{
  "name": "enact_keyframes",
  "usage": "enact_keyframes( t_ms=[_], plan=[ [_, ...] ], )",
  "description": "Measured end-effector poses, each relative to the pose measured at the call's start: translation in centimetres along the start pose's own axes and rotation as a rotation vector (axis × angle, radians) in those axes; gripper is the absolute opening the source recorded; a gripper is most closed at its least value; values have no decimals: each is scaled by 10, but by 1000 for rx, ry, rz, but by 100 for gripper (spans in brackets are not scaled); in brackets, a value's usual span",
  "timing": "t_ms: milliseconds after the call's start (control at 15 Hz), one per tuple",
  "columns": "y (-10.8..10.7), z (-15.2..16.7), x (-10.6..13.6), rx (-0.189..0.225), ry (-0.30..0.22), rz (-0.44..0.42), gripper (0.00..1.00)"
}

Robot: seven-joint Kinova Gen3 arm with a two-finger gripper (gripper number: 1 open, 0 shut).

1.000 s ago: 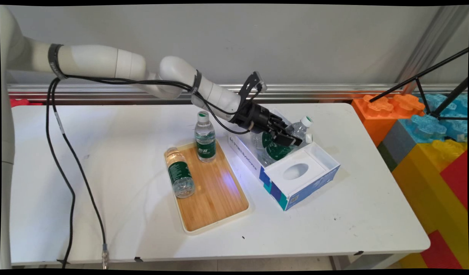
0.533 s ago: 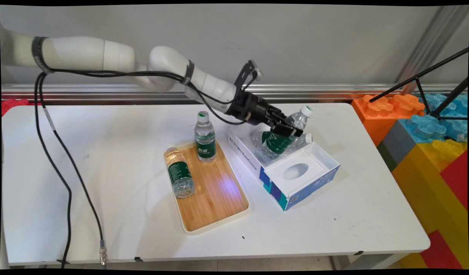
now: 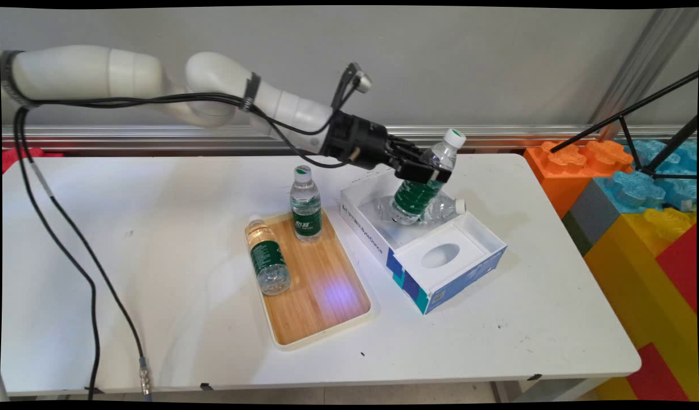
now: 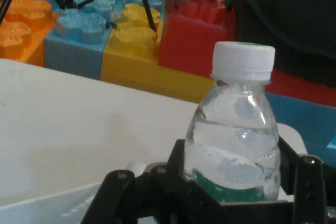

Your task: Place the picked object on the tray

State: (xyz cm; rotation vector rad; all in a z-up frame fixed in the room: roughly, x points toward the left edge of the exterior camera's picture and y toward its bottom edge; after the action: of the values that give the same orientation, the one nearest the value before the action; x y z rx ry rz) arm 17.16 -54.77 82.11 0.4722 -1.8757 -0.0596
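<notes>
Gripper (image 3: 426,171) clamps the water bottle (image 3: 426,185) across its upper body, jaws snug on both sides. Bottle's long axis tilts, cap up-right, base just over the box (image 3: 435,267), prob. clear of the second bottle (image 3: 440,209) lying inside.

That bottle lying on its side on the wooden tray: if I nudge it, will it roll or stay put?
The lying bottle is round, so it would probably roll sideways across the tray. The tray's raised rim may stop it. It looks nearly full, so likely heavy enough not to skid; the smooth plastic could be slippery to grip.
</notes>
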Motion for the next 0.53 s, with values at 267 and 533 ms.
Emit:
enact_keyframes(
  t_ms=[267, 533],
  plan=[
    [13, -21, -2, -12, 28, -2, 0],
    [30, -44, -8, -33, 58, -6, 0]
  ],
)
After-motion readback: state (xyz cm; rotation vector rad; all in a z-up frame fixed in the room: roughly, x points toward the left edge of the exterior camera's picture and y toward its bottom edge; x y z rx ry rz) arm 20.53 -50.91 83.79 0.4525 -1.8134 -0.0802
